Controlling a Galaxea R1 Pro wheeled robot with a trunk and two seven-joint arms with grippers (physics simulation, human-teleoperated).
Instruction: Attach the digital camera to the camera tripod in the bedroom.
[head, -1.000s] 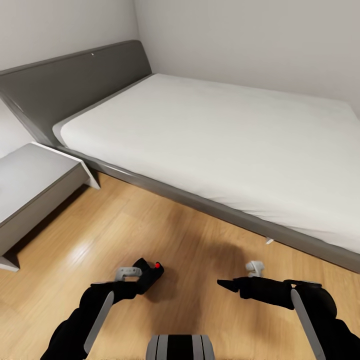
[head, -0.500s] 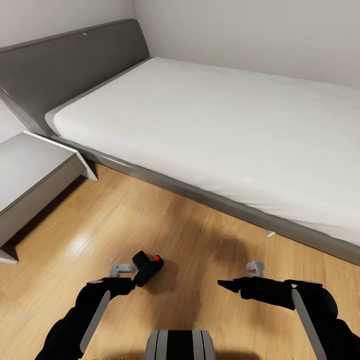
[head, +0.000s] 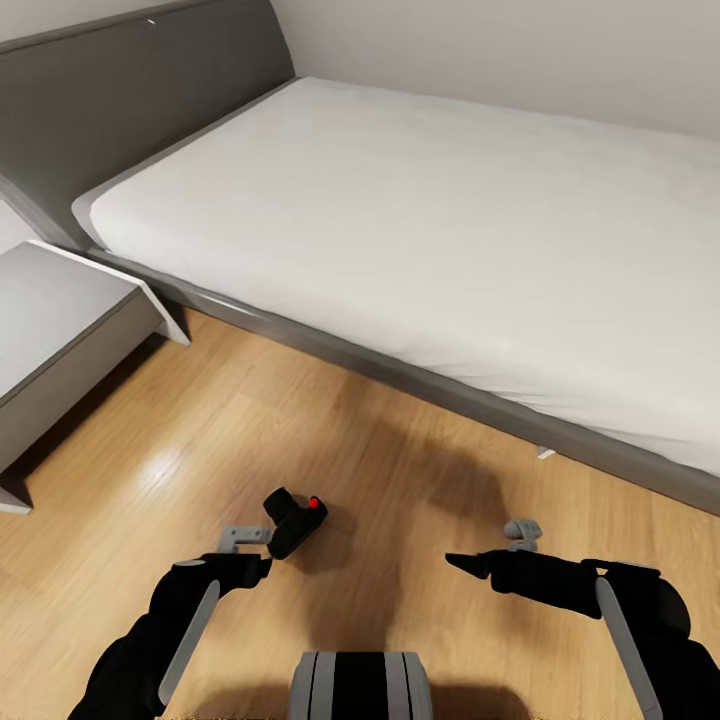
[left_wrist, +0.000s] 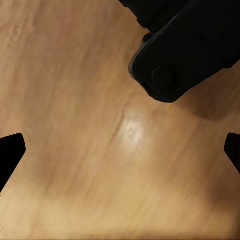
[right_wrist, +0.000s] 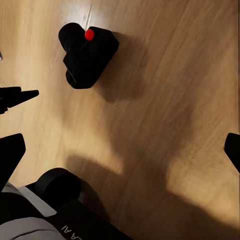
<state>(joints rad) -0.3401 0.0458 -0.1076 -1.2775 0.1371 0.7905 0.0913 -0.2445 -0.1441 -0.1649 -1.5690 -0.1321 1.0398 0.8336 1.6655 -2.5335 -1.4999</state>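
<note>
Starting at the left gripper (head: 268, 545), its two fingers are seen spread wide apart, with only wood floor (head: 150, 470) between the tips in the left wrist view. The digital camera (head: 296, 519) is seen just past those tips and is not squeezed; it lies on the floor, but whether it touches a finger cannot be told. The right gripper (head: 462, 563) hovers well to the right, its fingers apart too and holding nothing.

The camera is probably small, hard, light and a bit slippery. It would best be held by its flat chunky sides (not the stubby lens or the red button).

Half a second ago the camera sat closer against the left gripper. The grey bed (head: 420, 230) and side table (head: 50, 330) now sit a little higher and further left, so the head was likely moved.
</note>
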